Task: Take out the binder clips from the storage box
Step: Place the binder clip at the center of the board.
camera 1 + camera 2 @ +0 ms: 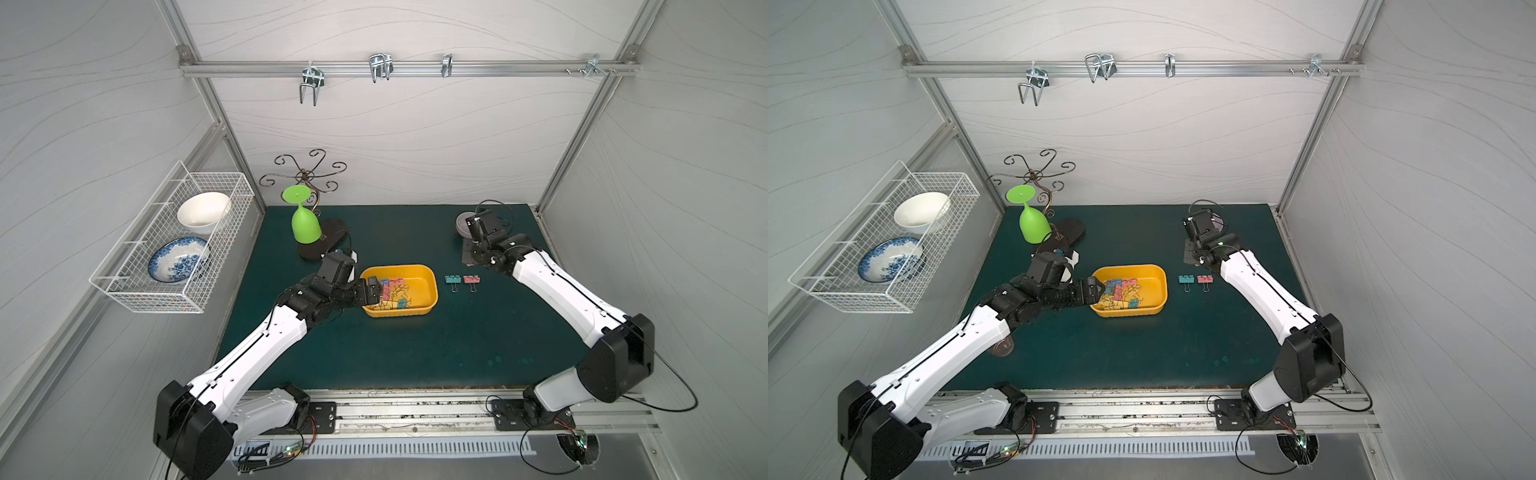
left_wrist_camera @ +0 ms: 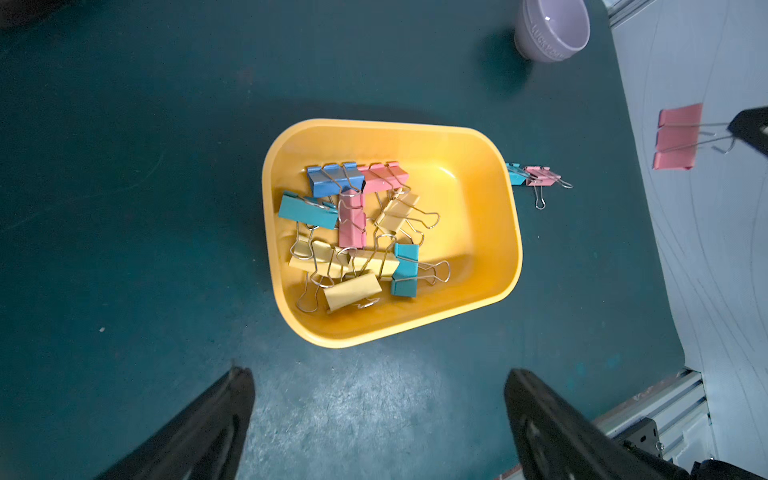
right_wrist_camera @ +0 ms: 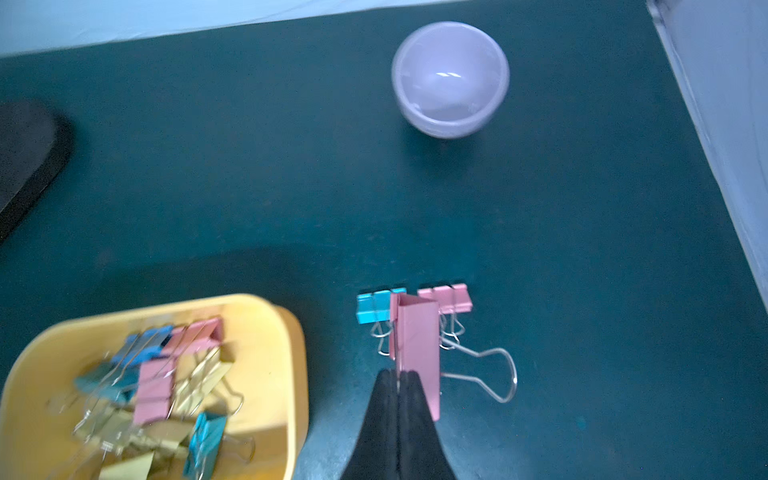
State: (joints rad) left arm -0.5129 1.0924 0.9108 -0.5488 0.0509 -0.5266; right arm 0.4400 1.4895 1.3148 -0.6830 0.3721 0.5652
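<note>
Hovering at the left end of the storage box (image 1: 424, 286), the left gripper (image 2: 378, 374) has its jaws spread wide with nothing between them; in its wrist view the two dark fingers (image 2: 224, 415) frame bare mat just short of the box's rim. The box sits flat near the middle of the dark green mat (image 1: 415, 353). Inside it lie the binder clips (image 2: 352, 224) (a tangled heap of blue, pink, teal and yellow bodies with wire handles crossing), bunched toward the end nearer the left gripper. Just to the right of the box, on the mat, a teal clip (image 1: 451, 279) and a pink clip (image 1: 471, 279) lie side by side and close together, their handles pointing toward the front edge. The right gripper (image 3: 398, 376) is pinched fully together on a wire handle of the held clip (image 3: 417, 345), another pink one, whose body juts out beyond the fingertips while its second handle swings free to one side. This clip is up in the air, and in the right wrist view it overlaps the two on the mat. A lilac bowl (image 3: 450, 79) stands upright toward the back right of the mat, well apart from the clips.
</note>
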